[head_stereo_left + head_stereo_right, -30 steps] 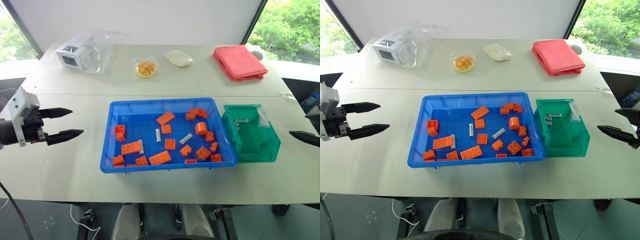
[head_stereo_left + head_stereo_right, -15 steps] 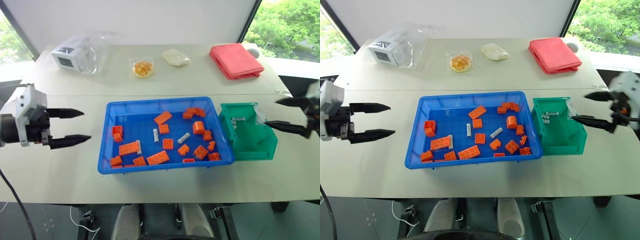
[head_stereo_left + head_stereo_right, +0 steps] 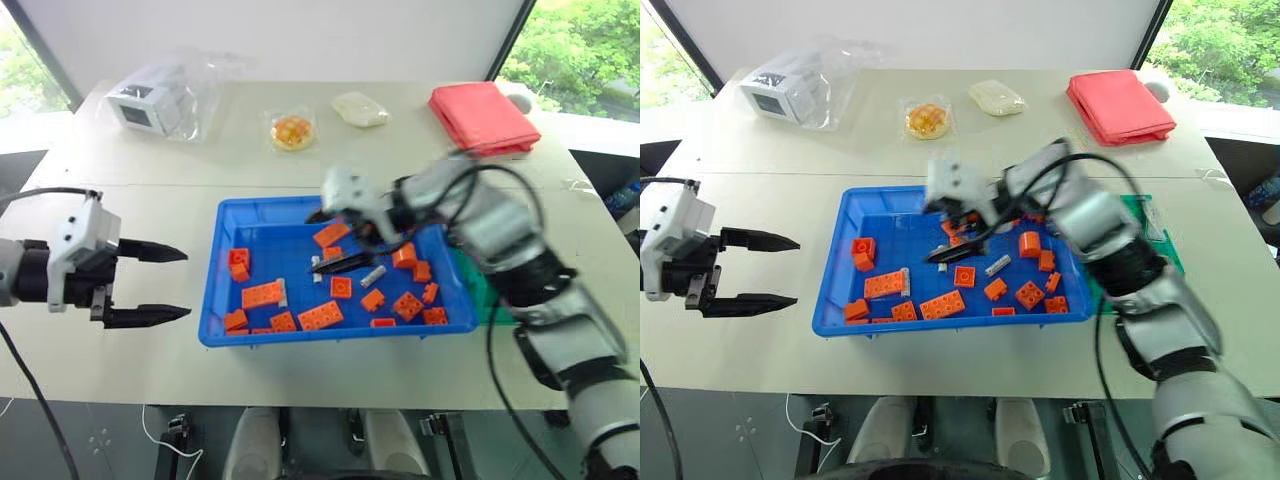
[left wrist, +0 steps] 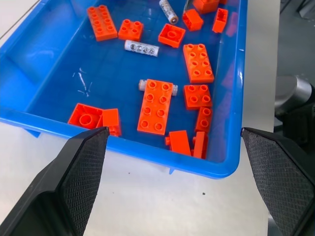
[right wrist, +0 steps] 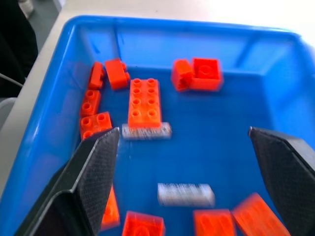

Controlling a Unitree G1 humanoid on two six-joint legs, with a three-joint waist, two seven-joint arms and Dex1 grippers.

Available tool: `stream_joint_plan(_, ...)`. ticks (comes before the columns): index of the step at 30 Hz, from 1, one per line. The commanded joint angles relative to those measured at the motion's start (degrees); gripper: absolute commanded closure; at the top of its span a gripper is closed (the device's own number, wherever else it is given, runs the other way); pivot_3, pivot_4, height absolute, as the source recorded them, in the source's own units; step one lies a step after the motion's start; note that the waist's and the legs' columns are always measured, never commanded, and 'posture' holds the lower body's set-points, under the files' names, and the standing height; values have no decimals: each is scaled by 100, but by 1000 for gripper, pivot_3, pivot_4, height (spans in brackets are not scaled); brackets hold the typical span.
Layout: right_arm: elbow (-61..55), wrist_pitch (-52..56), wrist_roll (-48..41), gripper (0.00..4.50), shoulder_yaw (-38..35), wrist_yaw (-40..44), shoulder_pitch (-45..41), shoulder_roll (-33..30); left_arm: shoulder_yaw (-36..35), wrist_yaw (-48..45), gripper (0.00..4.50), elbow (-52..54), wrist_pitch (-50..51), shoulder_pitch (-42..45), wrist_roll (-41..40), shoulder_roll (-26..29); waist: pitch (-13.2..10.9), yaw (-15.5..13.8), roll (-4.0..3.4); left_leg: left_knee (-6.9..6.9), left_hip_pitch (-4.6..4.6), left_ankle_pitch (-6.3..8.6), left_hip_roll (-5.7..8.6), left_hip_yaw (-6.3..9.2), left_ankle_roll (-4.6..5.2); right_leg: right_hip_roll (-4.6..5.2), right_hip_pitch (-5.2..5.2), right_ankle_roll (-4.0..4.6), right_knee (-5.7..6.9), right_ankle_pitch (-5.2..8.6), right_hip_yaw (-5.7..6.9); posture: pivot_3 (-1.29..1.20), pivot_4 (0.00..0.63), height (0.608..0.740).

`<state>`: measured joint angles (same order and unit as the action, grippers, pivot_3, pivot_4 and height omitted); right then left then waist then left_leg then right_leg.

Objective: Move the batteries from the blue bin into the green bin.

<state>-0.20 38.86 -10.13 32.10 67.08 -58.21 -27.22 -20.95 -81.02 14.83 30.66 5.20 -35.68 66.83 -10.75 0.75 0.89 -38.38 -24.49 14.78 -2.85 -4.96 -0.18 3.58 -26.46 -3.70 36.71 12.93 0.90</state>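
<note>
- My right claw (image 3: 335,240) hangs over the middle of the blue bin (image 3: 225,260), fingers spread wide, gripping nothing.
- Below it lie batteries: one (image 5: 145,132) touching the end of an orange brick (image 5: 144,102), another (image 5: 185,194) nearer mid-floor.
- My left claw (image 3: 160,283) hovers over the bench just outside the bin's left wall, fingers also apart and empty.
- The green bin (image 3: 1168,245) sits against the blue bin's right wall, mostly behind my arm.
</note>
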Motion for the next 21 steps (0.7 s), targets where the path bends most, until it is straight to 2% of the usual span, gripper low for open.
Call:
stream_joint_plan(1, 348, -121, 513, 193, 510, -247, -274, 550, 22, 24, 0, 103, -96, 25, 13, -4, 0, 20, 1, 0, 0, -1, -1, 0, -2, -1, -1, 0, 0, 0, 0, 0, 150, 734)
stream_joint_plan(15, 1247, -468, 1344, 193, 1201, -469, -55, 1572, 156, 196, 0, 1, -112, 213, -5, -88, 4, 45, 6, 6, 15, -12, -13, 17, -18, -22, -7, -1, 47, 0, 4, 0, 150, 734)
stream_joint_plan(18, 1442, -509, 1380, 1103, 1184, -451, -8, 1740, 224, 246, 0, -28, -74, 343, -30, -126, 5, 31, 9, 5, 14, -13, -12, 18, -21, -22, -7, 0, 47, 0, 4, 0, 150, 734)
stream_joint_plan(19, 1453, -522, 1375, 1523, 1171, -422, 4, 1777, 243, 255, 0, -38, -70, 379, -27, -133, 8, 28, 13, 5, 14, -14, -12, 19, -22, -22, -6, -1, 46, 0, 4, 0, 150, 734)
stream_joint_plan(21, 1435, -438, 1305, 2648, 1067, -377, -1, 1854, 272, 260, 0, -64, -74, 428, -9, -143, 8, 32, 14, 5, 15, -14, -12, 19, -23, -22, -5, -1, 46, 0, 4, 0, 150, 734)
